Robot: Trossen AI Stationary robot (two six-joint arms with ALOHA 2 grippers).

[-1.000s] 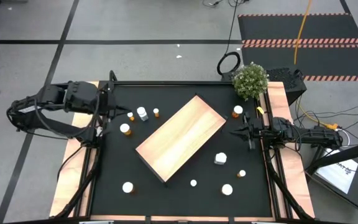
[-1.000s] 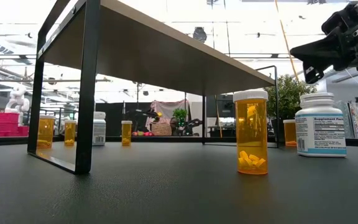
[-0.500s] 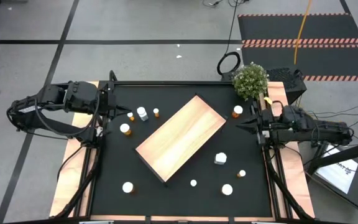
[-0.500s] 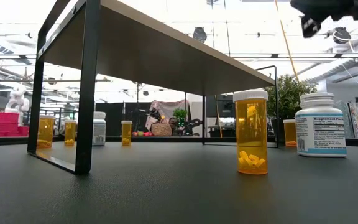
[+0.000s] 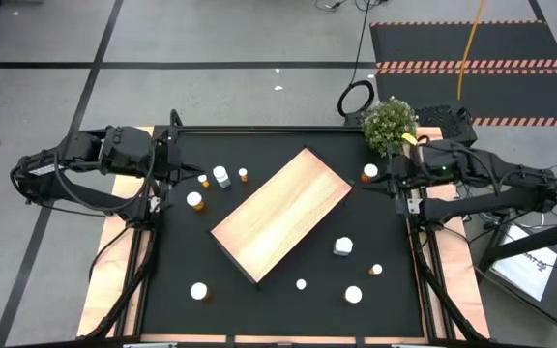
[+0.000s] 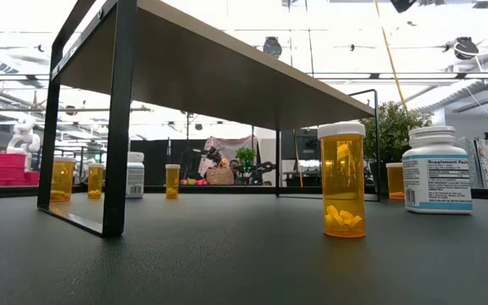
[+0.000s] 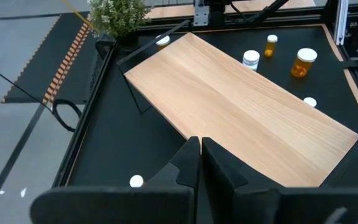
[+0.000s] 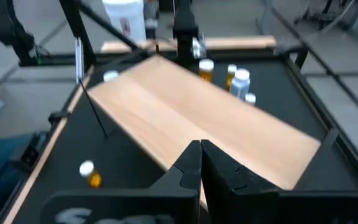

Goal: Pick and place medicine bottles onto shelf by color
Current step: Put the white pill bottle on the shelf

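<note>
Orange bottle [image 5: 370, 173] beside right end effector [image 5: 390, 180]

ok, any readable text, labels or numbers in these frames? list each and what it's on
"Supplement Facts": on the label of the white medicine bottle at the right of the low view; the print below that heading is too small to read.
White bottle behind the shelf leg: label print too small to read.
White jug in the right wrist view: label blurred, unreadable.
Orange bottles: no label showing.
</note>
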